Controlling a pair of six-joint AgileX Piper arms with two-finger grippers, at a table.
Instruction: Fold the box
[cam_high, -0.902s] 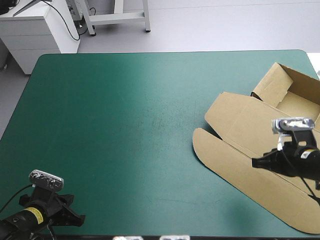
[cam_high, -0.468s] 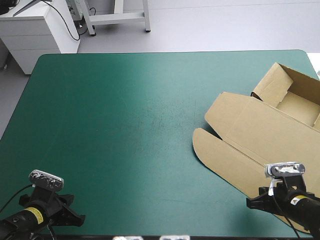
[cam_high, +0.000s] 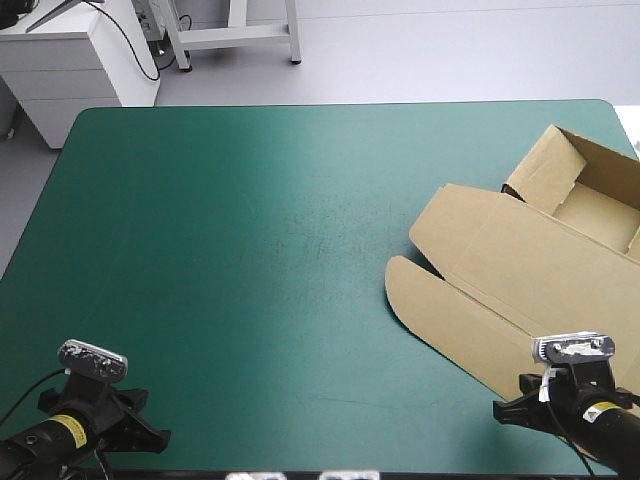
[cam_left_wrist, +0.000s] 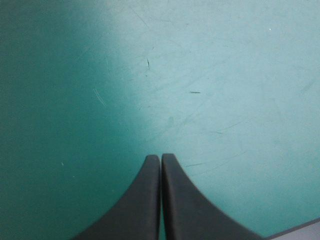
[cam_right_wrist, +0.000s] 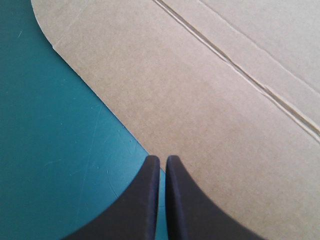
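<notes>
The teal-green table is carrying the brown box at its right side, with walls standing raised at the far end and the lid lying flat. The right gripper is poising over the lid's near edge and the left gripper over bare cover, both with fingers pressed together and empty. By this judgement the tray is nearing completion.

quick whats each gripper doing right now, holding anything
Left gripper: closed, holding nothing, over bare cover.
Right gripper: closed, holding nothing, over the box edge.
</notes>
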